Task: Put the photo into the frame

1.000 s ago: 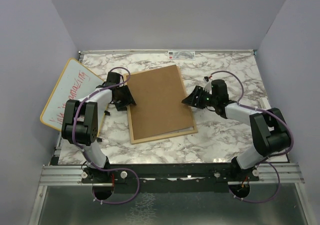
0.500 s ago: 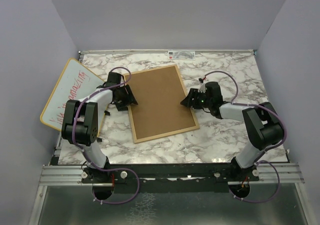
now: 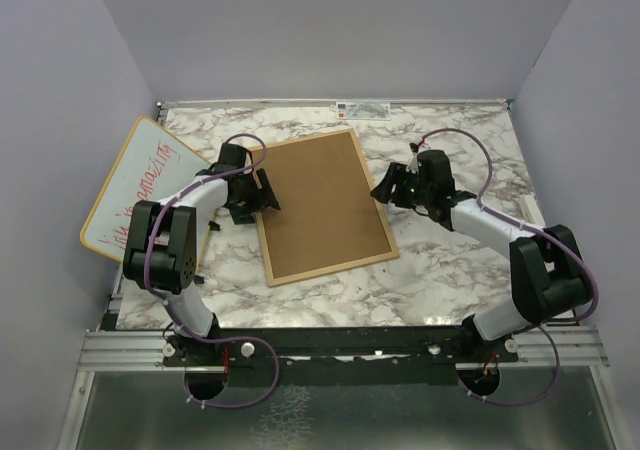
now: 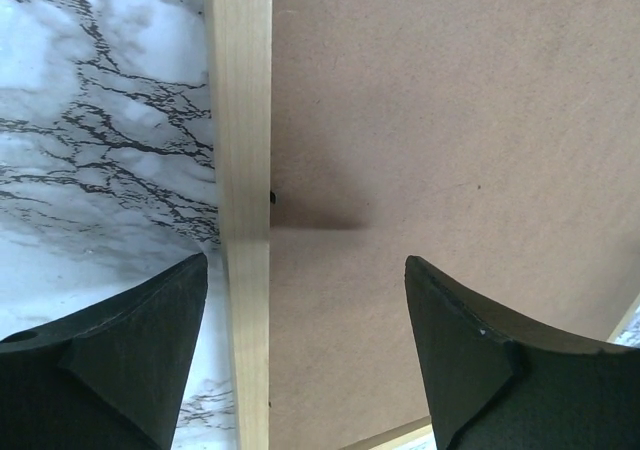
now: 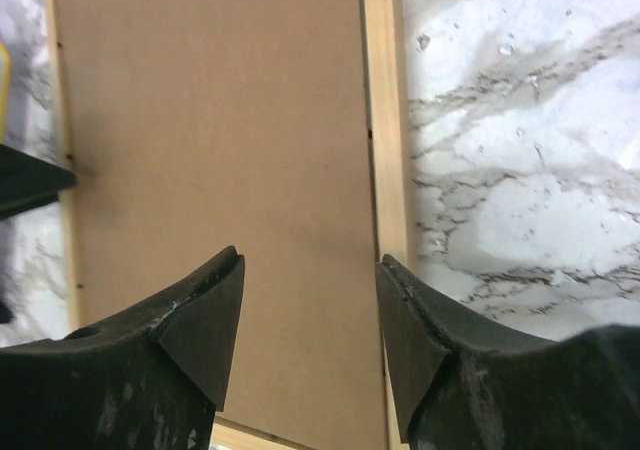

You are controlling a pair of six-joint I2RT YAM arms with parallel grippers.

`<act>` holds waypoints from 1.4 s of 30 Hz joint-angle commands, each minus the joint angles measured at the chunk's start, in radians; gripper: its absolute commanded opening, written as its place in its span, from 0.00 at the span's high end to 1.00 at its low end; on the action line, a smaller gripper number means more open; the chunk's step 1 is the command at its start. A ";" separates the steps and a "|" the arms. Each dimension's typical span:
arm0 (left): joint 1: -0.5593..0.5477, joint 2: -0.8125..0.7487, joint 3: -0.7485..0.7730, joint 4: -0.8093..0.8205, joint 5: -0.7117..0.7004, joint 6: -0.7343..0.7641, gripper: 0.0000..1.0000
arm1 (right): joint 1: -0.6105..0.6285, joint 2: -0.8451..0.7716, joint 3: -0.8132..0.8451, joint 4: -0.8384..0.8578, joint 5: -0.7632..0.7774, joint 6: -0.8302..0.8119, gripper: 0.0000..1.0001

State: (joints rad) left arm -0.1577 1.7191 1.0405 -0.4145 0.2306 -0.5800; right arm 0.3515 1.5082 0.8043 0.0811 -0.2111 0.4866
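Observation:
The frame (image 3: 331, 268) of thin light wood lies flat on the marble table, back side up. The brown backing board (image 3: 322, 205) fills it. The photo is hidden. My left gripper (image 3: 265, 192) is open and empty over the frame's left rail (image 4: 240, 120), with one finger over the table and one over the board (image 4: 450, 120). My right gripper (image 3: 385, 188) is open and empty above the right rail (image 5: 385, 120), straddling rail and board (image 5: 210, 120). In the wrist views the left gripper (image 4: 305, 300) and right gripper (image 5: 310, 300) hold nothing.
A round-cornered whiteboard (image 3: 140, 185) with red handwriting lies at the left edge of the table, partly over it, beside the left arm. Purple walls enclose the table on three sides. The left gripper's finger (image 5: 30, 185) shows at the frame's far edge.
The backing board went from lying skewed over the frame to sitting inside the wooden rim. My right gripper has shifted a little but is still above the frame's right edge. The left gripper has barely moved.

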 commanded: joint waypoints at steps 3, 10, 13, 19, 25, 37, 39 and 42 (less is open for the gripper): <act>-0.003 0.001 0.052 -0.053 -0.066 0.032 0.19 | 0.000 0.124 0.181 -0.129 -0.038 0.054 0.43; -0.002 0.019 0.067 0.018 -0.114 0.026 0.15 | 0.000 0.386 0.470 -0.208 0.016 0.055 0.43; -0.002 0.047 0.089 0.040 -0.116 0.028 0.14 | 0.000 0.487 0.587 -0.278 0.031 0.040 0.43; -0.003 0.106 0.137 0.052 -0.122 0.020 0.14 | 0.000 0.595 0.679 -0.327 -0.025 0.017 0.44; -0.002 0.167 0.161 0.048 -0.099 0.011 0.24 | 0.001 0.625 0.687 -0.344 -0.109 0.011 0.46; -0.006 0.187 0.124 0.077 0.009 -0.020 0.37 | 0.001 0.537 0.549 -0.302 -0.451 0.004 0.50; -0.006 0.182 0.113 0.092 0.016 -0.037 0.38 | 0.000 0.501 0.510 -0.289 -0.503 0.004 0.50; -0.008 0.171 0.093 0.123 0.013 -0.064 0.39 | 0.000 0.445 0.454 -0.305 -0.537 -0.011 0.50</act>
State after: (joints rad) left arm -0.1440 1.8595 1.1912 -0.3618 0.1452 -0.5816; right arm 0.2993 2.0216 1.3342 -0.1619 -0.4946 0.4679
